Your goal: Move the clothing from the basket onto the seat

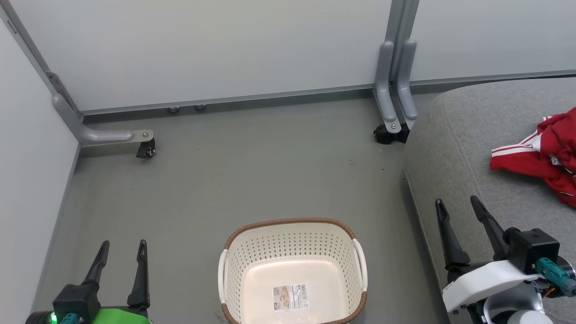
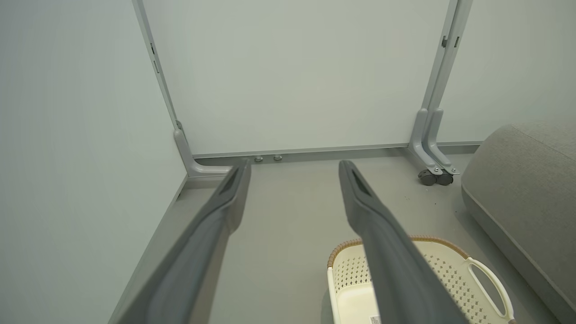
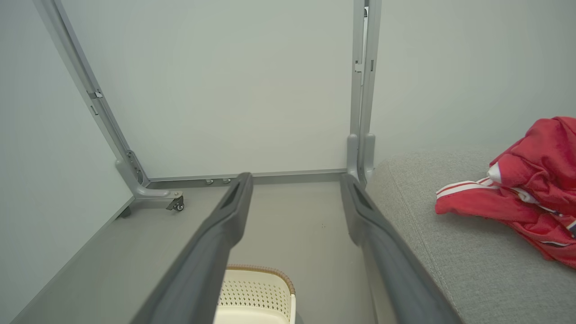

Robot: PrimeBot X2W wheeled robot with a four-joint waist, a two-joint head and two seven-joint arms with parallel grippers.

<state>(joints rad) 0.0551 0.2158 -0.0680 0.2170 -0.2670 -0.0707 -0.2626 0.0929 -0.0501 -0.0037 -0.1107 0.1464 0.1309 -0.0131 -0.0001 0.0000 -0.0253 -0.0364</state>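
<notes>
The cream perforated basket with its brown rim stands on the floor at the bottom centre, holding nothing but a label sticker. Red clothing with white stripes lies bunched on the grey seat at the right. My left gripper is open at the lower left, well left of the basket. My right gripper is open at the lower right, over the seat's left edge. In the left wrist view the basket lies below the open left gripper. The right wrist view shows the clothing on the seat, right of the open right gripper.
White partition panels on grey castered feet close off the back and left. Another pair of feet stands by the seat's far corner. Grey floor lies between the basket and the panels.
</notes>
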